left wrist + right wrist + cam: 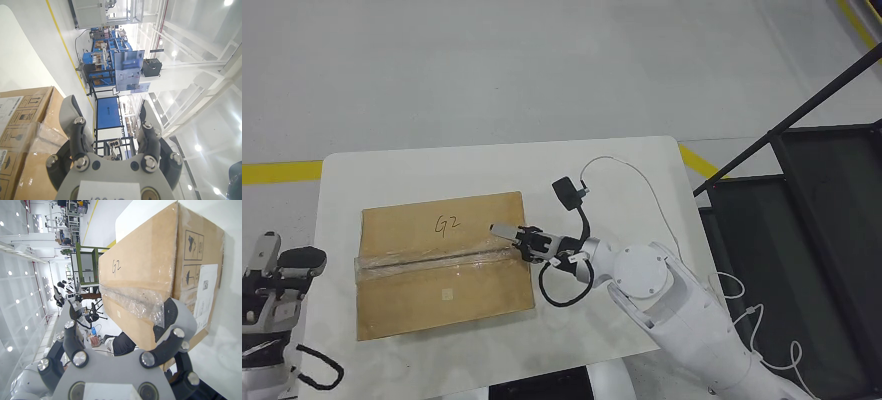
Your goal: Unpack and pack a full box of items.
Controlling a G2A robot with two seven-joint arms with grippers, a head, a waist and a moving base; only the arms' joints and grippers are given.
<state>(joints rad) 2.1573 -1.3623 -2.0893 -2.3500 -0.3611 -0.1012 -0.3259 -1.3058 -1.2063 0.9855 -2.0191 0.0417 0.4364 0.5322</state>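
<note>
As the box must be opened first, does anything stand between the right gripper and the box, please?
Nothing visible does: the open right gripper is at the end of the cardboard box, by the crumpled clear tape along its top seam.

From my seat I see a pale grey floor (542, 60) crossed by a yellow line (282, 172), and a dark metal frame (787, 230) just beside the white table (442, 170). Further back stand blue shelving (88, 58), a hanging screen (128, 70) and a green rack (77, 264). Round ceiling lights (198, 147) glare among white beams.
</note>
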